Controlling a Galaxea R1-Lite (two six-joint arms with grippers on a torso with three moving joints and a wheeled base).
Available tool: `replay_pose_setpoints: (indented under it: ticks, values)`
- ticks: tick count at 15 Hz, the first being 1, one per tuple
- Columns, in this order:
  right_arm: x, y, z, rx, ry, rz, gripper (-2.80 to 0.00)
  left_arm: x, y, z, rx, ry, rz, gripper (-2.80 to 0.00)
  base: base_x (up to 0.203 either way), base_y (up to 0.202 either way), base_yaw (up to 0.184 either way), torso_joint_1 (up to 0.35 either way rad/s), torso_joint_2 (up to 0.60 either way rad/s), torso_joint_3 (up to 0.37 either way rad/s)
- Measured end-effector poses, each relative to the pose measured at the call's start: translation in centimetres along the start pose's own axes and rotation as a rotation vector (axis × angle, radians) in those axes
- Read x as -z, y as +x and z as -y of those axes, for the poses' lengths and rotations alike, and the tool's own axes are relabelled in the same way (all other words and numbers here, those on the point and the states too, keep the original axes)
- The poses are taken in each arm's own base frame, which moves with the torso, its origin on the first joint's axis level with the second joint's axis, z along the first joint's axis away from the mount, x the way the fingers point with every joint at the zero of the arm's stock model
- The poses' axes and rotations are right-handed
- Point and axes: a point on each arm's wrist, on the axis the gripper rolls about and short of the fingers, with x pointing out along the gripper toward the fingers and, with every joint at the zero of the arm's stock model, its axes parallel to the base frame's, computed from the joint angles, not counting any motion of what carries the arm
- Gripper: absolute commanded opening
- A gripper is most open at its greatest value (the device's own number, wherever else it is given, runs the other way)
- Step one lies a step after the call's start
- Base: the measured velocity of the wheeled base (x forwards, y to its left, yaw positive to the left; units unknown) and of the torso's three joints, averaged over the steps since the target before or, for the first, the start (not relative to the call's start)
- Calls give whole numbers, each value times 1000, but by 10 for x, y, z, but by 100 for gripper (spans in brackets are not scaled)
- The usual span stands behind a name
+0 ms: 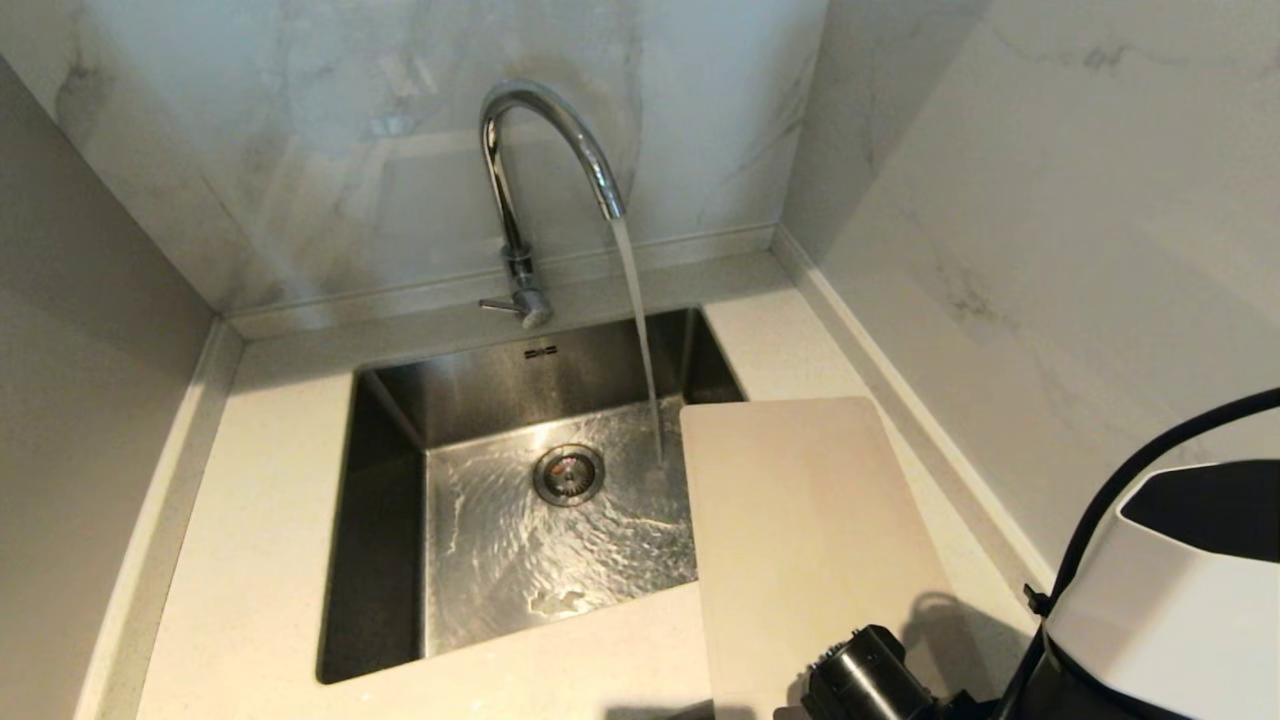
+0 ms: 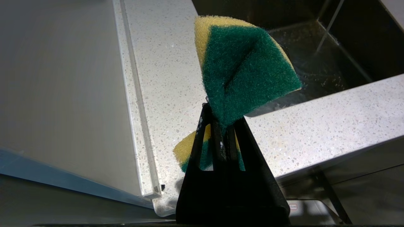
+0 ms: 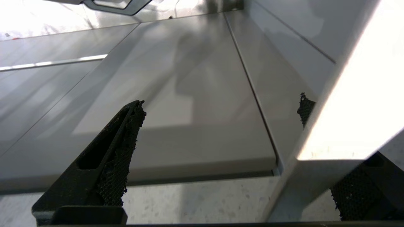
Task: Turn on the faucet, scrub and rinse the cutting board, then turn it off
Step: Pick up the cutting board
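Note:
Water runs from the chrome faucet [image 1: 545,112] in a steady stream [image 1: 640,330] into the steel sink [image 1: 390,480]. Its thin lever [image 1: 497,304] points left. The cream cutting board [image 1: 800,520] lies flat on the counter at the sink's right, overhanging the basin. My right arm [image 1: 1170,600] is at the board's near end. In the right wrist view my right gripper [image 3: 221,101] is open wide. The cutting board [image 3: 347,110] edge passes between the fingers, partly hiding one finger [image 3: 304,107]. My left gripper [image 2: 221,118] is shut on a green-and-yellow sponge [image 2: 246,66] over the counter near the sink's front corner.
Marble walls [image 1: 1000,200] close in behind and to the right of the speckled counter [image 1: 250,560]. A side panel [image 1: 80,400] stands on the left. The drain [image 1: 568,474] sits mid-basin under rippling water.

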Motion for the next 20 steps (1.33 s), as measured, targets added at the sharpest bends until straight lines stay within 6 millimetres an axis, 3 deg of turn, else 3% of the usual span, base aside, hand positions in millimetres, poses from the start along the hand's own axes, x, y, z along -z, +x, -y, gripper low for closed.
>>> replay_pose_setpoints:
  ticks: [20]
  values:
    - [-3, 13, -18, 42, -32, -12, 0, 0, 0, 0, 0, 0, 0, -280, 0, 0, 0, 0, 0, 0]
